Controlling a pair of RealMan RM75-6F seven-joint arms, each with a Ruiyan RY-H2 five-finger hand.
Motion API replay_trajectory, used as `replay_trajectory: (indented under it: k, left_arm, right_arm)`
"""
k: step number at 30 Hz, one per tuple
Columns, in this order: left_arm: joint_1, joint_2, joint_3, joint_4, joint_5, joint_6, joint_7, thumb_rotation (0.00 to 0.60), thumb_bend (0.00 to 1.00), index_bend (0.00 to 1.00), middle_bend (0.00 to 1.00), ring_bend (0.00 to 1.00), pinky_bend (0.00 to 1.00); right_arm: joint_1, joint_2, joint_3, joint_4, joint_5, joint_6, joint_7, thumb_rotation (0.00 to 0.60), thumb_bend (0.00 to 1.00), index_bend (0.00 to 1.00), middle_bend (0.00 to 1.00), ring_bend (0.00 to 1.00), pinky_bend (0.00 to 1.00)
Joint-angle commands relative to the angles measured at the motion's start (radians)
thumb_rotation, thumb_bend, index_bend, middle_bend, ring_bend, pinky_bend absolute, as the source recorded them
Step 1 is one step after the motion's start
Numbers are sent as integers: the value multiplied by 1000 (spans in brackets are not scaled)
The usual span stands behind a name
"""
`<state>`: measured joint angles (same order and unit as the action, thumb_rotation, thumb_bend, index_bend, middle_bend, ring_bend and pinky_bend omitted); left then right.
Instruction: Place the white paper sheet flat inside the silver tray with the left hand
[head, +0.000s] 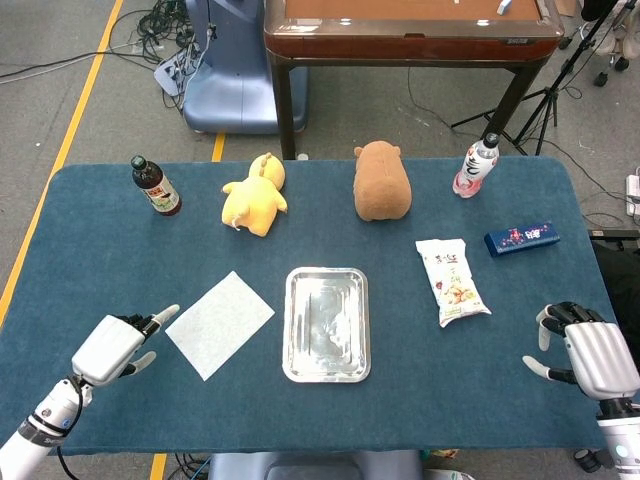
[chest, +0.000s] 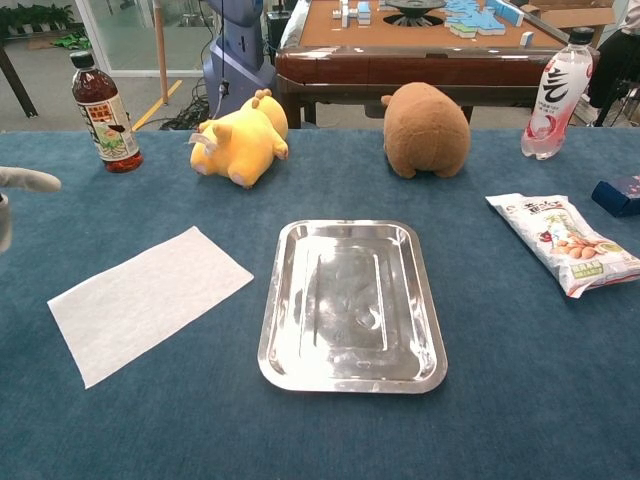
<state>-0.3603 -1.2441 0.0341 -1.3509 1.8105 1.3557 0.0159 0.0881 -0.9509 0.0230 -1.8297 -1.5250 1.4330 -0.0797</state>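
A white paper sheet (head: 220, 324) (chest: 150, 301) lies flat on the blue table, just left of the silver tray (head: 295, 366) (chest: 345, 379). The tray holds nothing. My left hand (head: 116, 347) hovers over the table left of the sheet, fingers apart and pointing toward its near-left corner, a small gap between them and the paper. Only its fingertips (chest: 28, 180) show at the left edge of the chest view. My right hand (head: 590, 358) sits at the table's near right corner, fingers spread, holding nothing.
Along the back stand a dark sauce bottle (head: 155, 187), a yellow plush (head: 255, 194), a brown plush (head: 381, 181) and a pink drink bottle (head: 476, 167). A snack bag (head: 452, 281) and a blue box (head: 521, 238) lie right of the tray.
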Motion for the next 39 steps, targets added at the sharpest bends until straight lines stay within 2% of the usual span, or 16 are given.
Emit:
replay_trajectory:
  k: [1, 8, 13, 19, 34, 39]
  left_arm:
    - [-24, -6, 5, 19, -5, -33, -15, 600, 234, 174, 878, 802, 989]
    - [-47, -45, 13, 74, 5, -35, -35, 600, 234, 288, 996, 896, 1000]
    - [-61, -86, 24, 136, 17, -35, -45, 600, 234, 307, 1000, 948, 1000]
    - [-70, -113, 28, 153, -5, -60, -28, 600, 233, 345, 1000, 994, 1000]
    - [-78, -187, 46, 242, -30, -95, 68, 600, 232, 364, 1000, 949, 1000]
    - [-78, -208, 51, 287, -30, -78, 43, 600, 151, 362, 1000, 954, 1000]
  right_arm:
    - [1, 2, -2, -2, -2, -5, 6, 600, 106, 678, 420, 281, 354]
    - [7, 5, -8, -1, -2, -28, 15, 600, 106, 678, 412, 272, 354]
    - [7, 8, -6, 0, 3, -28, 22, 600, 104, 678, 409, 269, 360]
    - [9, 9, -7, 2, 7, -36, 24, 600, 105, 678, 409, 269, 360]
    - [10, 9, -7, -2, 22, -47, 10, 600, 105, 678, 409, 266, 361]
    - [12, 7, -10, -6, 22, -54, 6, 600, 104, 678, 409, 265, 360]
